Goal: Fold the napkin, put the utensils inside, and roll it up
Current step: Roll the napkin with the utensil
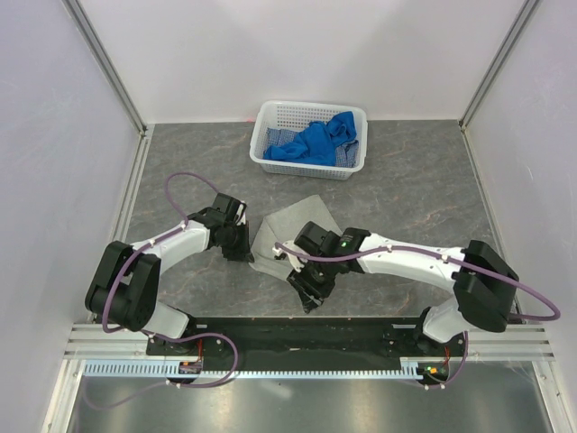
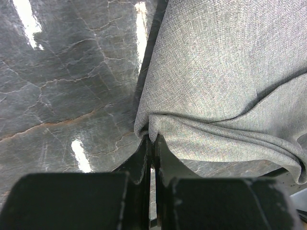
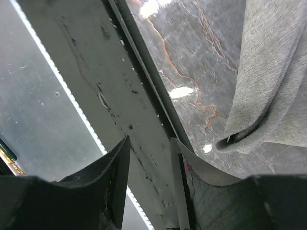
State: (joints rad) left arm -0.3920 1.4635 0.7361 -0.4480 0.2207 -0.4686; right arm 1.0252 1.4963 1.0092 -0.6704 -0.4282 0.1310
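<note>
Pressed together on the near left edge of the large plain grey-beige napkin [image 2: 220, 72] of thin cloth, our left pincer [image 2: 152, 143] sat low on the dark grey marbled tabletop [image 2: 62, 96], with a ridge of fabric bunched just past its tips. From above, we saw the napkin lying crumpled in the middle of the table between the two arms, part of it hidden under the right arm. Our right pincer [image 3: 149, 141] stood spread with nothing between its jaws, aimed at the black base rail [image 3: 96, 86] at the table's near edge, and a rolled-over hem of the napkin hung just to its right.

We judged that we were in the folding step, not far along: the cloth was rumpled, not a neat fold. The next move seemed to call for the right pincer to take the free near edge so both could carry it over evenly.

We counted one napkin, two arms, and one white perforated plastic basket [image 1: 270, 135] at the back holding bunched bright blue cloths [image 1: 315, 142], whose number we could not tell. We found no small silver fork in any view.
</note>
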